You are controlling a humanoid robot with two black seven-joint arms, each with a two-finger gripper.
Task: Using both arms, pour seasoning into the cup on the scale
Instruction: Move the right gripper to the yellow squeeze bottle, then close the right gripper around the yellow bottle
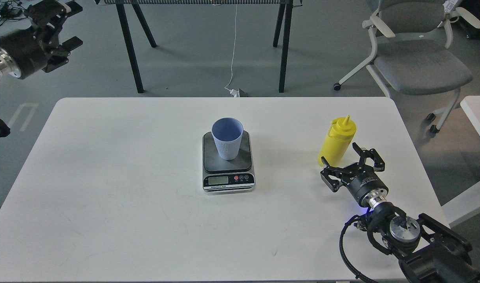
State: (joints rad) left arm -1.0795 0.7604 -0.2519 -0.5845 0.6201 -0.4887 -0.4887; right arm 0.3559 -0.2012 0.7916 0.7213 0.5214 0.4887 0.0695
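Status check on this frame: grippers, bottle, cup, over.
Right gripper open at seasoning bottle, not gripping. Left gripper open, raised off-table. Cup upright on scale. Path clear.

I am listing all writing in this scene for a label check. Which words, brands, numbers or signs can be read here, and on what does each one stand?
No text can be read with certainty.
Scale: small white print under the display, too small to read; the display shows no clear digits; the button marks are blurred.
Right gripper: white lettering on its black body, too small to read.
Seasoning bottle and cup: no writing visible.
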